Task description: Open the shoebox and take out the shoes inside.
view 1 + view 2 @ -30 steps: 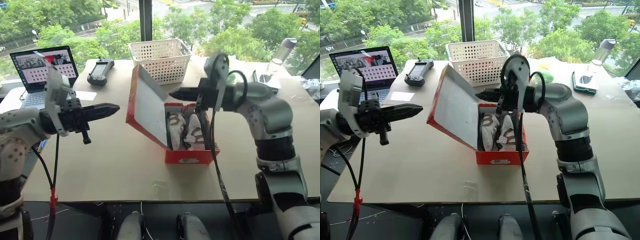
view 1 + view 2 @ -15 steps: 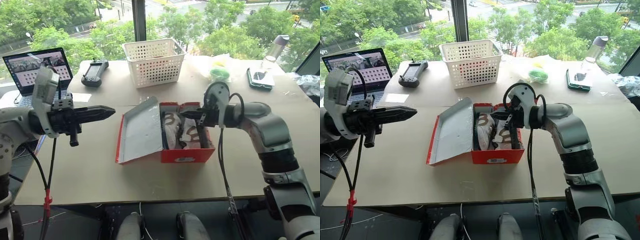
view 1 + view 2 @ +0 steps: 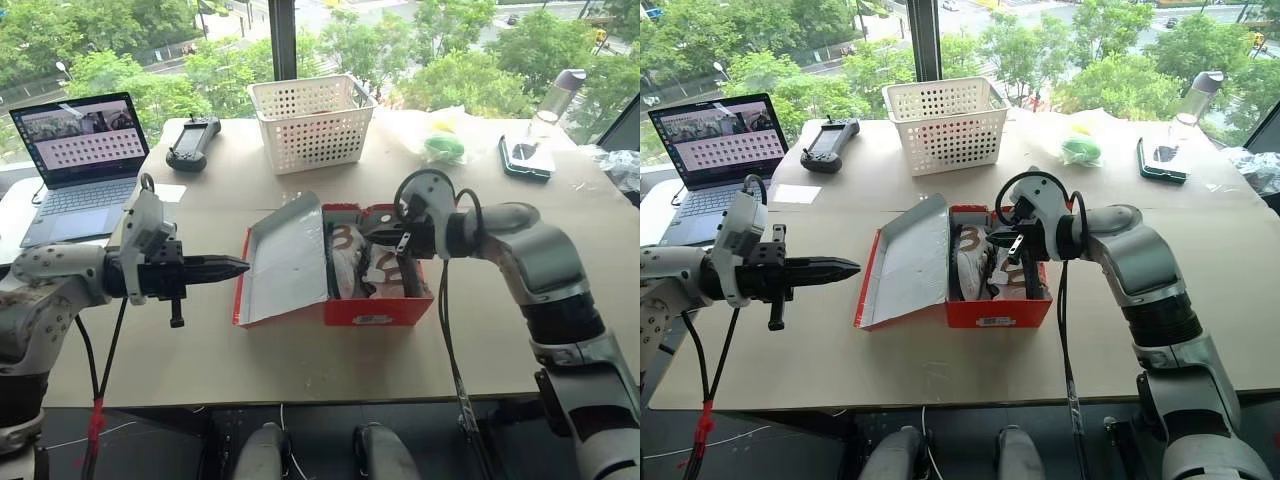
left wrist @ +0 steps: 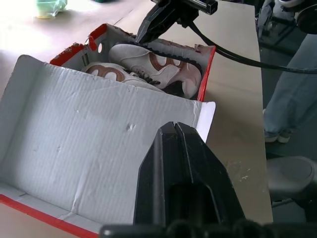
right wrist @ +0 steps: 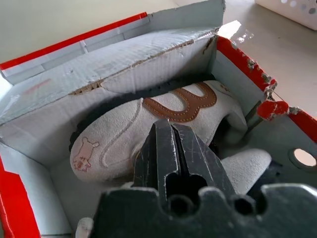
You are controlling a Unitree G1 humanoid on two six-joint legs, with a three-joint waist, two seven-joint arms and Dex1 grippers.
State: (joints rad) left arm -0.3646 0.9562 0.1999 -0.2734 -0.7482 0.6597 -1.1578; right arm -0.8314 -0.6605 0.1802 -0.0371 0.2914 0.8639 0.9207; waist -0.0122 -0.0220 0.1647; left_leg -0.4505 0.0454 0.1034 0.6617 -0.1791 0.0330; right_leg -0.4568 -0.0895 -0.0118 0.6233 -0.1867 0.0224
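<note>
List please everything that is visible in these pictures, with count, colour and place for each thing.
shoebox: 1, red, grey-white inside, table centre, lid folded open to its left.
shoes: 2, white with brown accents, inside the shoebox.
basket: 1, white perforated, behind the shoebox.
laptop: 1, grey, open, far left of the table.
controller: 1, black, between laptop and basket.
paper note: 1, white, beside the laptop.
bag: 1, clear with green and yellow inside, right of the basket.
bottle: 1, clear with grey cap, far right.
table: 1, tan.
left hand: 1, black, shut, beside the open lid.
right hand: 1, black, over the shoes in the box.
</note>
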